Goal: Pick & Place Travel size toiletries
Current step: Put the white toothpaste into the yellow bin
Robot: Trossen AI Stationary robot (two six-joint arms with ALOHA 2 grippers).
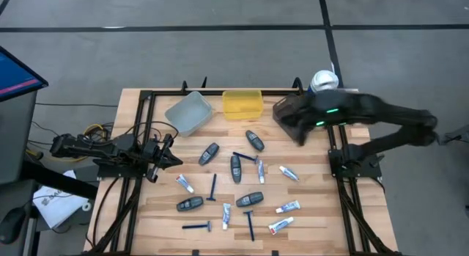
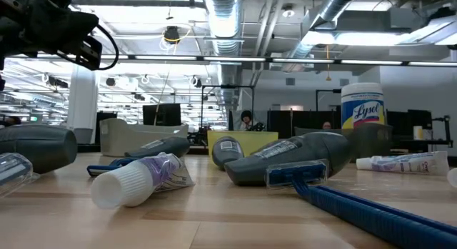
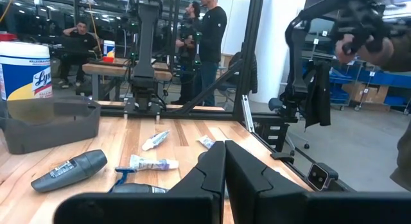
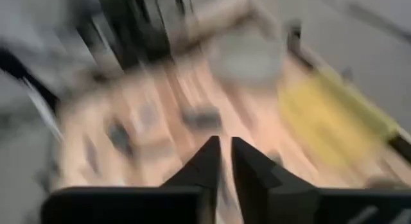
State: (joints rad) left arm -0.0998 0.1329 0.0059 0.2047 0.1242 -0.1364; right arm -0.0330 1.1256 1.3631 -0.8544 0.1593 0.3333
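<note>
Clenched left hand [image 3: 225, 161] before tubes [image 3: 155, 140]; people in its wrist view and the low view; right hand [image 4: 225, 153] barely parted, empty.

The wooden counter [image 1: 157, 219], slatted and framed in black, carried three bins along its far edge: a grey bin [image 1: 188, 113] at the left, tilted askew, a yellow bin [image 1: 242, 103] beside it, and a dark brown bin [image 1: 288, 116] to the right, partly hidden under an arm. A white wipes canister [image 1: 323, 82] stood at the far right corner. Scattered over the middle and near part lay the travel size toiletries: dark grey oval pods [image 1: 236, 168], thin blue razors [image 1: 213, 187] and white mini tubes [image 1: 288, 172], all flat on the wood, mostly apart from one another, at mixed angles.
</note>
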